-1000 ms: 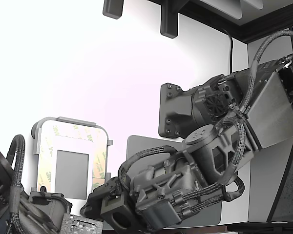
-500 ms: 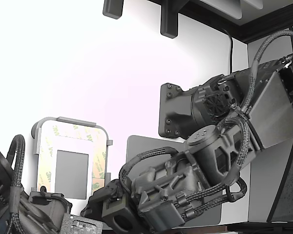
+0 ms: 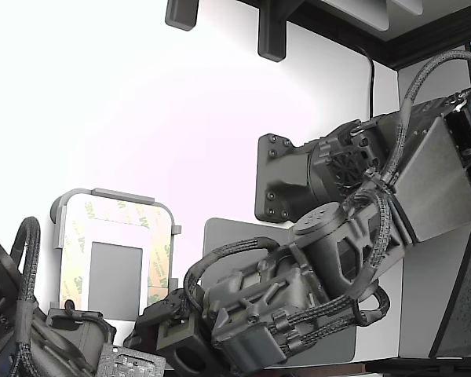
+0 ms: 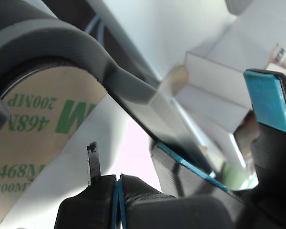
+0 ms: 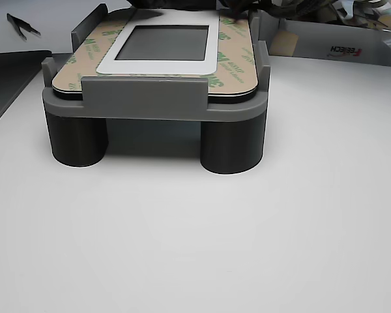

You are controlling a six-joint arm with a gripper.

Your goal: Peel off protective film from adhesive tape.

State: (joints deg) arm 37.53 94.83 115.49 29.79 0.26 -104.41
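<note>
Exterior view, arm: the dark arm (image 3: 330,259) reaches down toward the lower edge of the picture, with braided cables along it.
Exterior view, pincer: its tip is hidden behind the arm's own body, near the lower corner of the frame on the exterior view's right side.
Exterior view, frame: the light grey rounded frame (image 3: 72,195) sits on the white counter (image 3: 141,118) at the exterior view's left.
Exterior view, protective film: tan strips with green logos (image 3: 158,263) make a border around a plain grey rectangle (image 3: 115,280).
Exterior view, mat: a dark grey rounded mat (image 3: 224,233) lies beside the frame, mostly covered by the arm.
Wrist view, pincer: the pincer (image 4: 117,191) has its two dark tips pressed together with only a thin blue line between them; it is clenched, and I cannot tell if any film is caught there.
Wrist view, protective film: the printed liner (image 4: 43,129) lies very near the tips, under the curved grey frame wall.
Other view, frame: it stands on two dark round legs (image 5: 232,145).
Other view, adhesive tape: the border strips (image 5: 231,62) lie flat on the plate, liner on top.
Other view, tweezers: black tweezers (image 5: 21,25) lie well apart, on the counter.
</note>
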